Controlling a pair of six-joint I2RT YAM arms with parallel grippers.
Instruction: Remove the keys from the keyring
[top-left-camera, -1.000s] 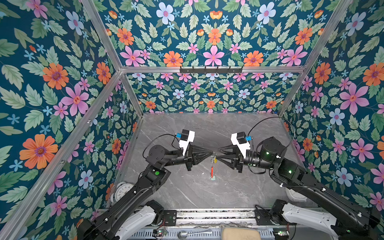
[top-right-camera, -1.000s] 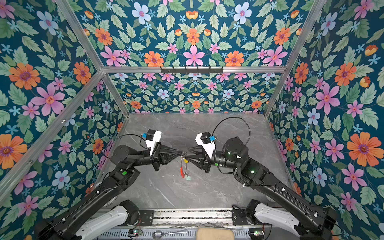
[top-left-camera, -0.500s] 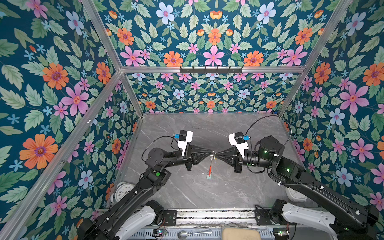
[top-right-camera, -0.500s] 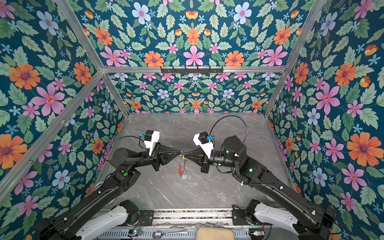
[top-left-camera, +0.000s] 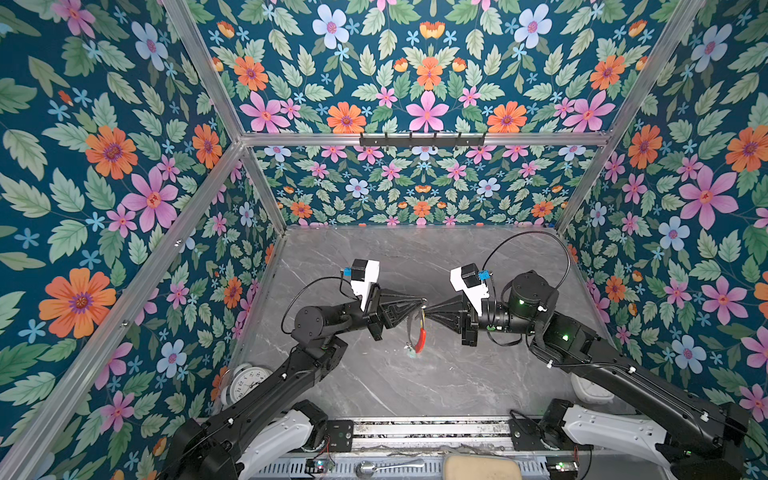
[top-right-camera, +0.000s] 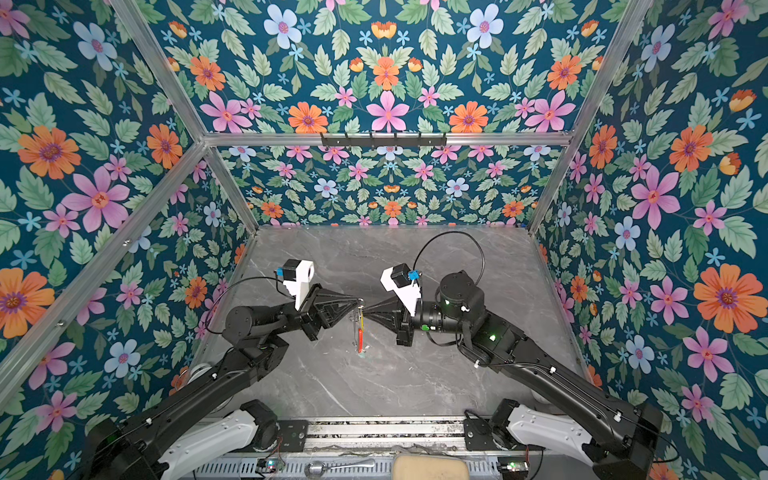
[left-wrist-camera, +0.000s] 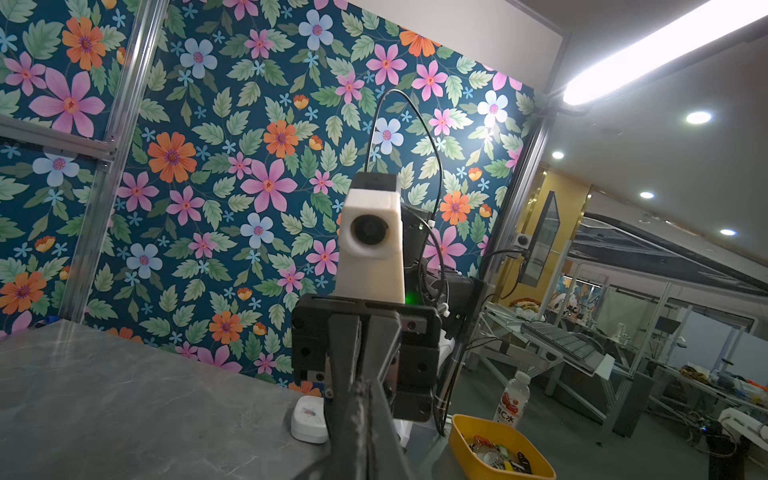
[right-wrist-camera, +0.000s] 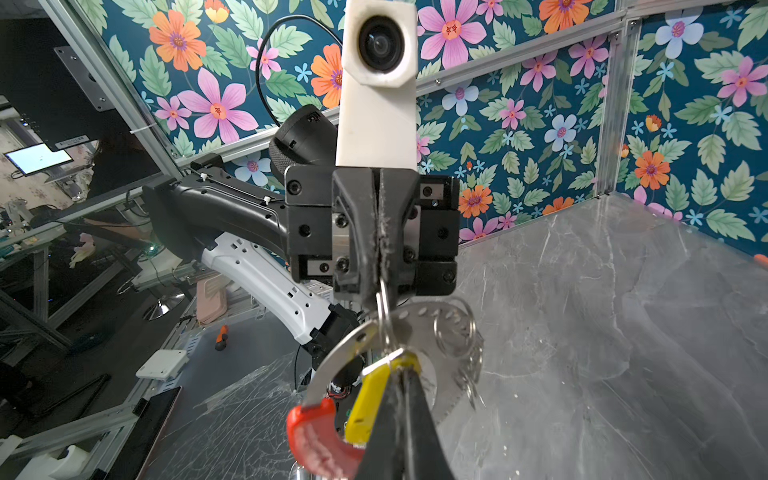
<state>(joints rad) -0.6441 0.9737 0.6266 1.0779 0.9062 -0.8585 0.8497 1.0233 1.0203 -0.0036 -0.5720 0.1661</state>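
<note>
Right fingers just closed on yellow-tagged key; keyring dangles below.

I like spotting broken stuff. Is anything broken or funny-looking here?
A clear sheet near the left arm's base shows spider-web cracks in the right wrist view, so it looks broken. Otherwise, the keyring hangs in mid-air: the left gripper has its jaws shut on it, the right gripper on the yellow-tagged key.

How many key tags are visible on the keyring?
3: a yellow tag pinched by the right gripper, a red one hanging below it, and a pale mint tag hanging at the bottom of the keyring. More may be hidden.
</note>
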